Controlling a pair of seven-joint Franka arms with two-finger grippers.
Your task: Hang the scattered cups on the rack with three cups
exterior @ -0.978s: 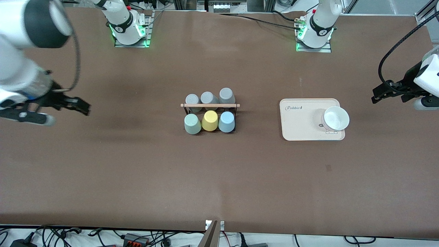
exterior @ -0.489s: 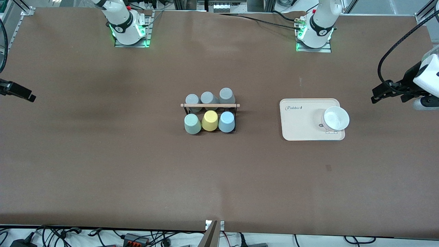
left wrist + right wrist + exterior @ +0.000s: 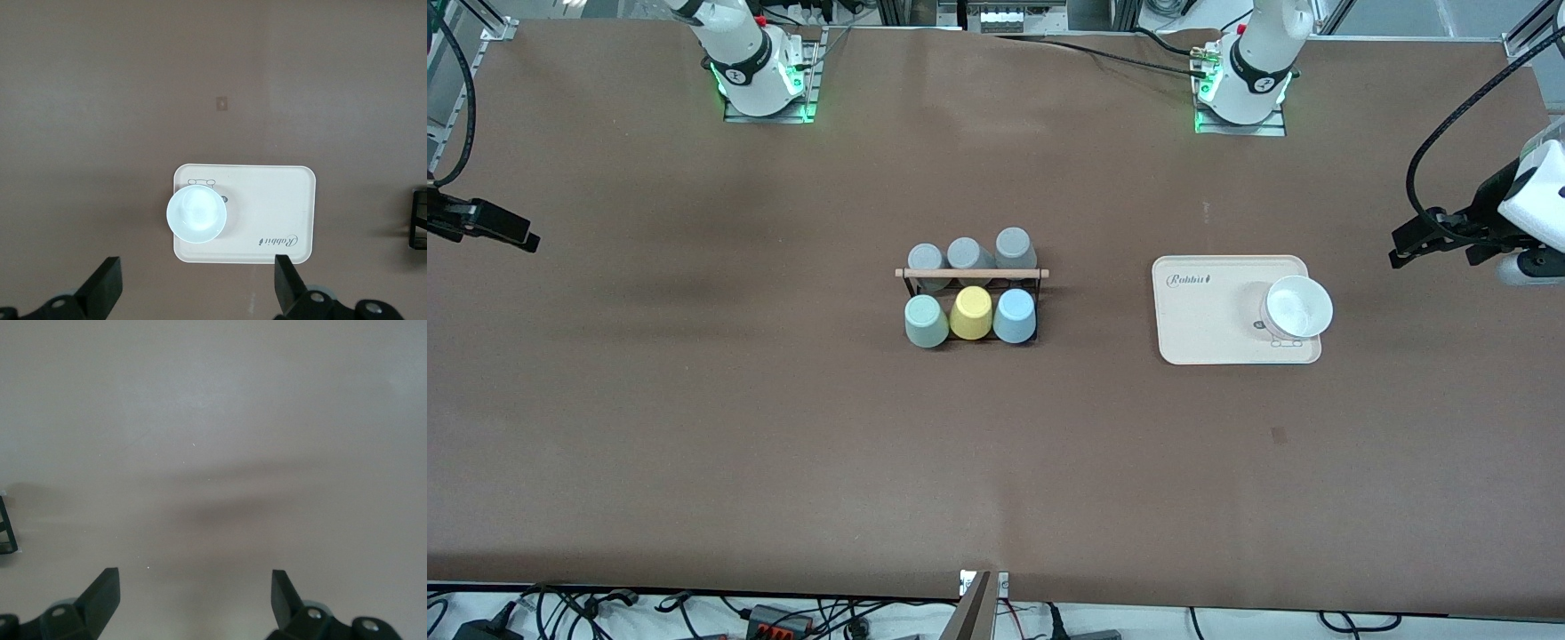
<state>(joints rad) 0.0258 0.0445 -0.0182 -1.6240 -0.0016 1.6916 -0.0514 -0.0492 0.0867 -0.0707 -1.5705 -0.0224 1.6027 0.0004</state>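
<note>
The black wire rack with a wooden rod across its top stands mid-table. The sage-green cup and the light blue cup sit upside down on its pegs in the row nearer the front camera, with a yellow cup between them. Three grey cups fill the row farther from the camera. My left gripper is open and empty above the table at the left arm's end; it also shows in the left wrist view. My right gripper is open and empty at the right arm's end; it also shows in the right wrist view.
A beige rectangular tray lies between the rack and the left gripper, with a white bowl on it. The tray and the bowl also show in the left wrist view. A corner of the rack shows in the right wrist view.
My right arm has swung away from the table toward the right arm's end, leaving only its gripper tip in view. The left arm, the cups and the rack have not moved.
</note>
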